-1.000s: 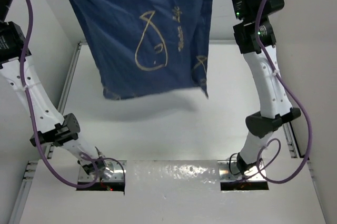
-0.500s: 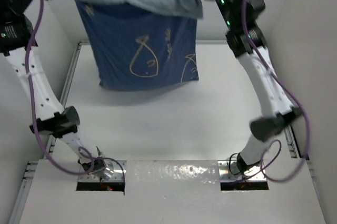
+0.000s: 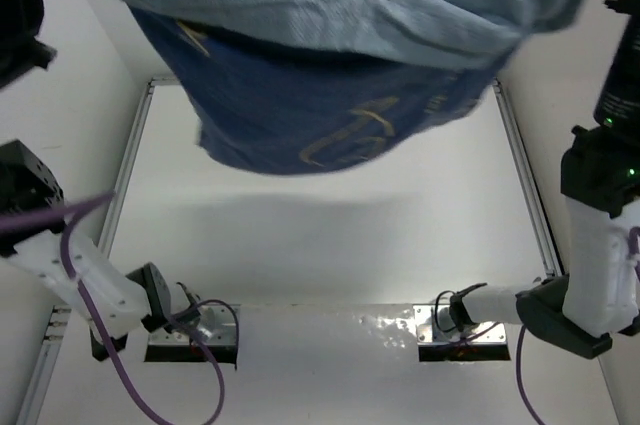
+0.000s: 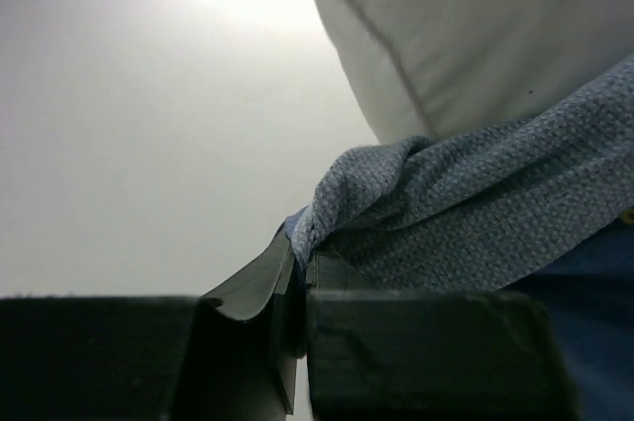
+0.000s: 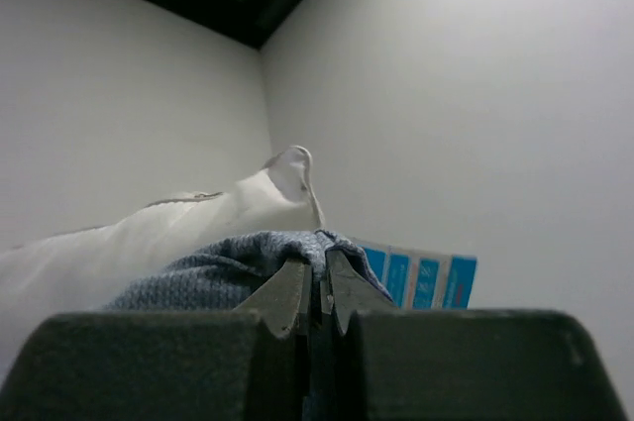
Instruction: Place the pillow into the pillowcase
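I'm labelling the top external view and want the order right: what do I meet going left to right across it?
left arm → pillowcase, hanging above the table → right arm

A white table (image 3: pixel 330 245) edged by metal rails (image 3: pixel 130 170) sits between plain white walls (image 5: pixel 475 94) under bright light.

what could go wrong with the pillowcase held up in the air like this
The left gripper and right gripper each pinch only a small fold of the pillowcase rim, so the hanging load might pull the cloth free. The pillow bulges out of the open mouth, so it may tip out onto the table rather than slide in.
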